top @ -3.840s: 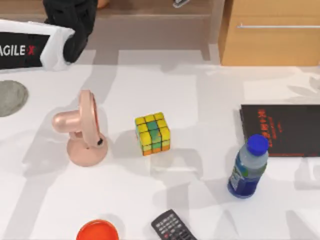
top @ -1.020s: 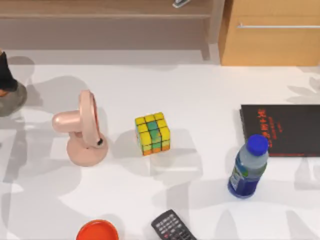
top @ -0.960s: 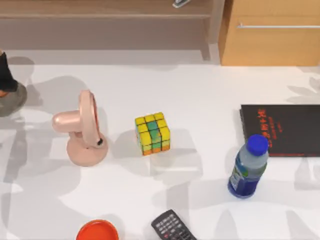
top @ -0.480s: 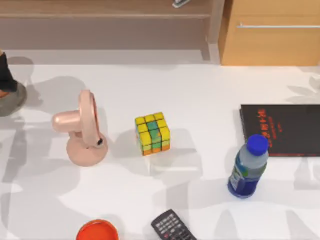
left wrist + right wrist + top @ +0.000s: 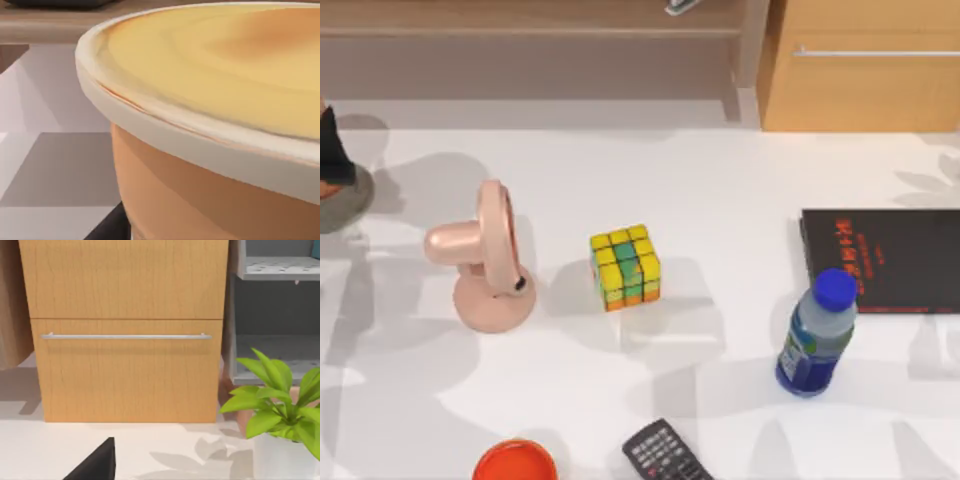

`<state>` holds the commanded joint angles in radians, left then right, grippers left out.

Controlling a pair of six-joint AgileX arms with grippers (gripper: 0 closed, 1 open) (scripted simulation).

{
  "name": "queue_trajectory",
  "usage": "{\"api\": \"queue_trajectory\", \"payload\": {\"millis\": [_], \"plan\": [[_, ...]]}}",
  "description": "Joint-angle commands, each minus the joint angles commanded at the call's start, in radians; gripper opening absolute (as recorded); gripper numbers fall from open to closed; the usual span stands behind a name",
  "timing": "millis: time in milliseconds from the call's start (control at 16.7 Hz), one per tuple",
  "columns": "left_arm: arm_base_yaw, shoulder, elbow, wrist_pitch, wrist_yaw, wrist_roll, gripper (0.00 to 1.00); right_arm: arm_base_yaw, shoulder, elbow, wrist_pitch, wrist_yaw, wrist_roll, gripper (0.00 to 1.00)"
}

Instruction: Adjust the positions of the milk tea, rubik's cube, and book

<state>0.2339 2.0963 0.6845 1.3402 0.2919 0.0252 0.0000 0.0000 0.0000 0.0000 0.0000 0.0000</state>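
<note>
Red lettering on the black book [image 5: 890, 260] is too small to read.

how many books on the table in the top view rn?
1: a thin black book with red lettering at the table's right edge, just behind the blue-capped water bottle. No teal book is visible on the table; one may lie outside the frame.

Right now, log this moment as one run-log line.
left gripper: far left table edge, at milk tea | rubik's cube: centre, untouched | right arm: parked, faces wooden cabinet
</note>
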Motion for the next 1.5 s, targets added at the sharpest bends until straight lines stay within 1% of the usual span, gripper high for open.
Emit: {"api": "queue_trajectory", "payload": {"millis": [60,660,840,1080,1320,1500], "plan": [[0.000,0.000,0.000,0.000,0.000,0.000,1.00,0.000,0.000,0.000,0.000,0.000,0.000,1.00],[-0.005,-0.004,-0.005,0.010,0.008,0.004,1.00,0.000,0.000,0.000,0.000,0.000,0.000,1.00],[-0.002,-0.021,-0.055,0.039,0.026,0.012,1.00,0.000,0.000,0.000,0.000,0.000,0.000,1.00],[0.026,-0.051,-0.121,0.070,0.026,0.003,1.00,0.000,0.000,0.000,0.000,0.000,0.000,1.00],[0.021,-0.049,-0.117,0.068,0.027,0.004,1.00,0.000,0.000,0.000,0.000,0.000,0.000,1.00],[0.011,-0.110,-0.056,0.063,0.060,0.024,1.00,0.000,0.000,0.000,0.000,0.000,0.000,1.00]]}}
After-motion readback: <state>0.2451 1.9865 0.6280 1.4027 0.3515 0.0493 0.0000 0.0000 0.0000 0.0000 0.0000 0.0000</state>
